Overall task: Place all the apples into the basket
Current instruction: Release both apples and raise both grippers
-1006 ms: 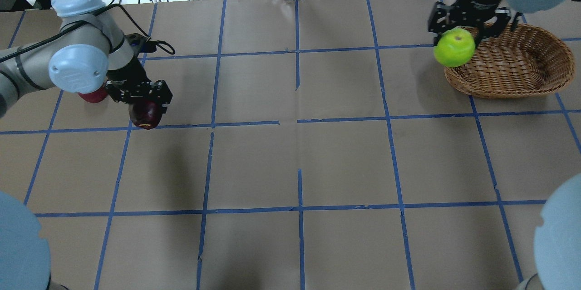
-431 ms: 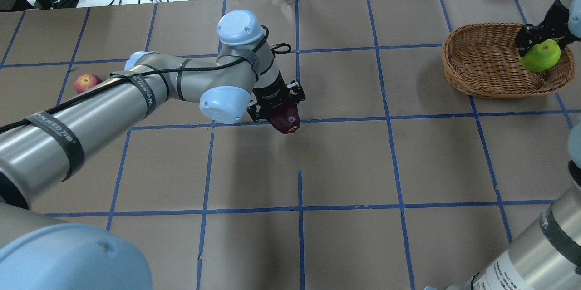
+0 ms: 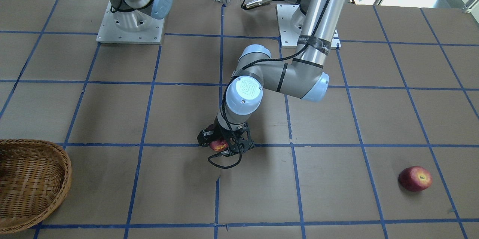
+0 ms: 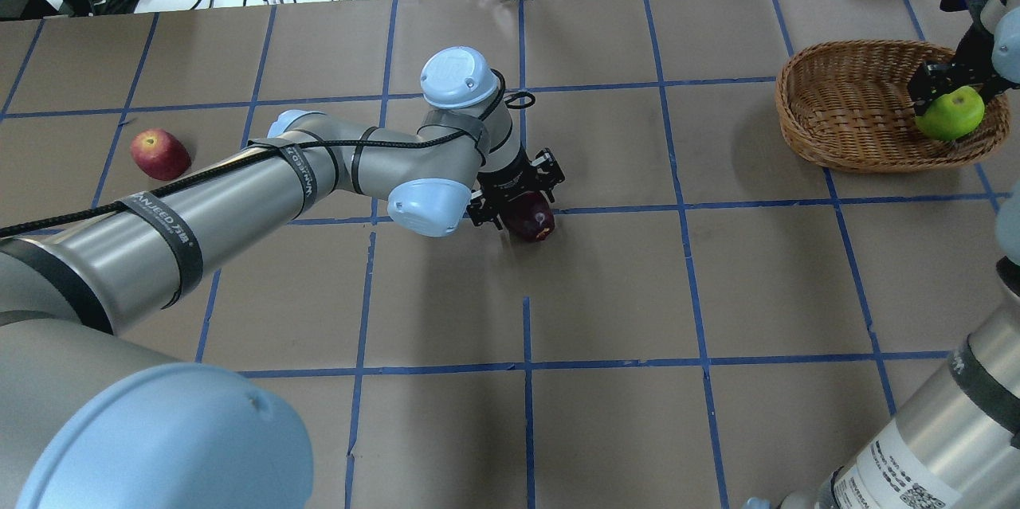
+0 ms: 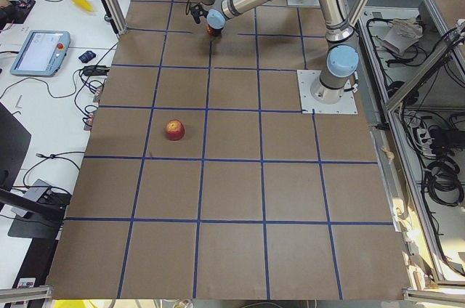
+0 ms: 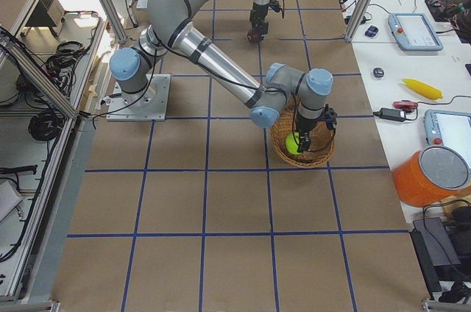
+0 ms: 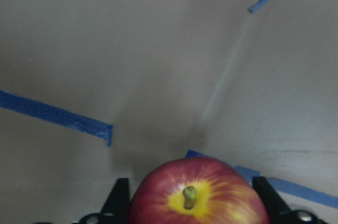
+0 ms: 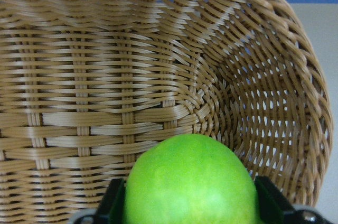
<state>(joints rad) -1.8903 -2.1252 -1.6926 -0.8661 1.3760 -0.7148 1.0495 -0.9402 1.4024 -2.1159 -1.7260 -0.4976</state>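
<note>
1. In the front-facing view, the left claw point(image 3: 223, 143) was opening around the dark red round apple point(image 3: 217, 145), low over the brown, blue-taped surface point(image 3: 112, 112). It was well apart from the oval light-brown wicker basket point(image 3: 66, 168). The lighter red round apple point(image 3: 414, 178) lay loose, farther still from the basket.
2. In the overhead view, the right claw point(image 4: 945, 95) gripped the lime-green round apple point(image 4: 950, 115) inside the basket, near the rim farthest from the other apples.
3. The left-end view showed the lighter red apple alone, far from the basket. The right-end view put the green apple low within the basket's wall; whether it touched the weave could not be told.
4. In the left wrist view, black fingers point(image 7: 119, 198) flanked the dark red apple squarely, stem forward.
5. In the right wrist view, fingers point(image 8: 113, 198) held the green apple, with the basket's woven floor just ahead. The release would likely go best made low and well inside the rim, with the jaws opened wide and then lifted straight out. The left arm would do well to wait beside the basket until the right had left it.
</note>
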